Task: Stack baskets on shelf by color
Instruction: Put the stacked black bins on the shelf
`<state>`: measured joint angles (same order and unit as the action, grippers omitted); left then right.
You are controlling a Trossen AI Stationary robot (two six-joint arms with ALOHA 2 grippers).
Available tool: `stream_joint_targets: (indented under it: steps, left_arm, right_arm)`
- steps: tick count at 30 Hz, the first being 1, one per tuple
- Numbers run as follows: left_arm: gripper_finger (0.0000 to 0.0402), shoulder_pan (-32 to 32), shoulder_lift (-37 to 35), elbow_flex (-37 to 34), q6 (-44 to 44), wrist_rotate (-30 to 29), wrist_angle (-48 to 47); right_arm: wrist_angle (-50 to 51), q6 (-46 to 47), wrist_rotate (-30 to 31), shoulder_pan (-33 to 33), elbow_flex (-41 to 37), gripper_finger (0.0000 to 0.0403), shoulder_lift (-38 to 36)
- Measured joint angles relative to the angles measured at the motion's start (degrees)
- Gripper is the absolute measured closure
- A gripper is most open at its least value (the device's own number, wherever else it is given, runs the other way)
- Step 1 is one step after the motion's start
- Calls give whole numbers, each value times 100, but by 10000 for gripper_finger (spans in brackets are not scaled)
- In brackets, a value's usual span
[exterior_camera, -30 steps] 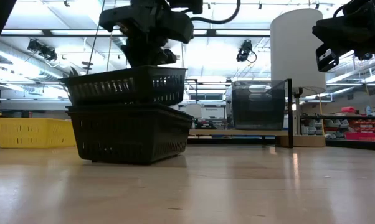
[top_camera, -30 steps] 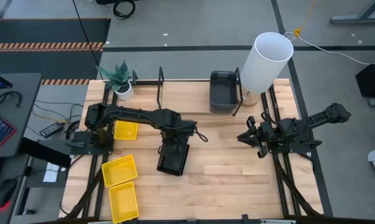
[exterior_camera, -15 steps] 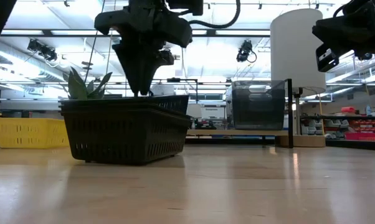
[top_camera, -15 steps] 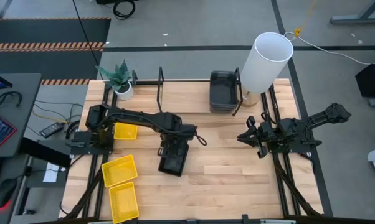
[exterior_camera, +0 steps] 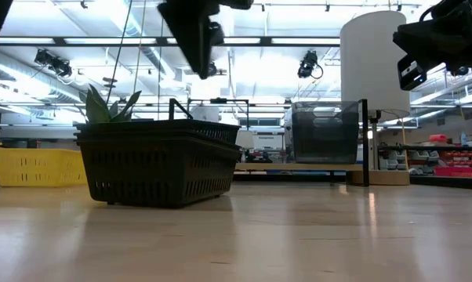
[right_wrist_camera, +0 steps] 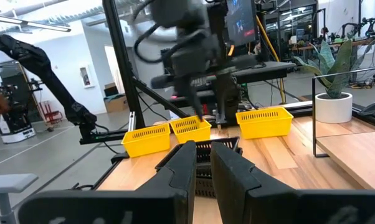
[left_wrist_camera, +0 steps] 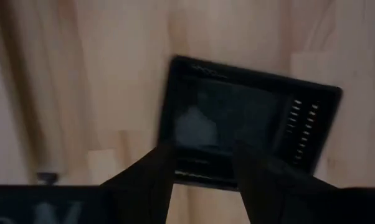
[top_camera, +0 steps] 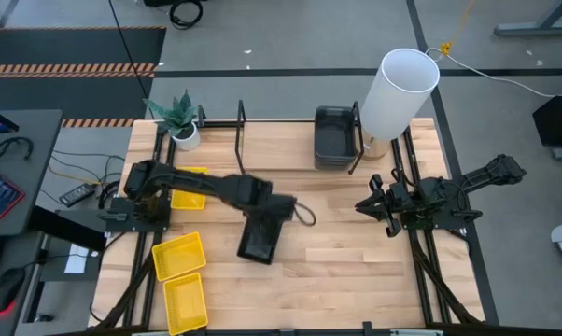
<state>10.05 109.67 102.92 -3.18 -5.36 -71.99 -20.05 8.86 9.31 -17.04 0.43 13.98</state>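
Surface: pale wooden surface (top_camera: 356,261) filling the middle of the high view; a lab with bright ceiling lights shows behind it in the low view.
Left hand: left hand (top_camera: 279,211) at centre frame in the high view, just above the black stack; its fingers (left_wrist_camera: 144,180) stand apart with nothing between them; in the low view it hangs clear above the baskets.
Black stack: black mesh baskets (top_camera: 260,241) nested on the bare surface, centre frame, slightly askew to the surface edges; not on the shelf.
Right hand: right hand (top_camera: 372,207) waits at right of centre, fingers (right_wrist_camera: 181,165) close together and empty.
Grey baskets: dark grey baskets (top_camera: 334,136) stacked on the shelf (top_camera: 240,121), upper centre, beside the white cylinder (top_camera: 399,91).
Yellow baskets: one yellow basket (top_camera: 189,189) at left near the arm's base; two yellow baskets (top_camera: 180,277) at lower left; all apart, unstacked.
Risk, black stack: likely to be gripped by one rim; the nested baskets may separate or tilt when lifted.
Risk, shelf: the upright end frames could catch a skewed stack.
Risk, plant: potted plant (top_camera: 180,119) at upper left sits in the arm's likely sweep.
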Motion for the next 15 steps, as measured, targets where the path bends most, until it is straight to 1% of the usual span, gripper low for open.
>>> stream_joint_targets:
  steps: [4,9,13,15]
  left_arm:
    - [221,491,4,-464,-549,-59,254]
    - [178,1028,7,-1020,-934,-108,430]
    - [140,1244,7,-1340,-1152,-136,775]
    - [127,1299,7,-1442,-1150,-223,1027]
  right_arm:
    - [0,0,1,0,0,347,0]
    - [0,0,0,0,0,347,0]
    - [0,0,-1,0,0,347,0]
    - [0,0,0,0,0,347,0]
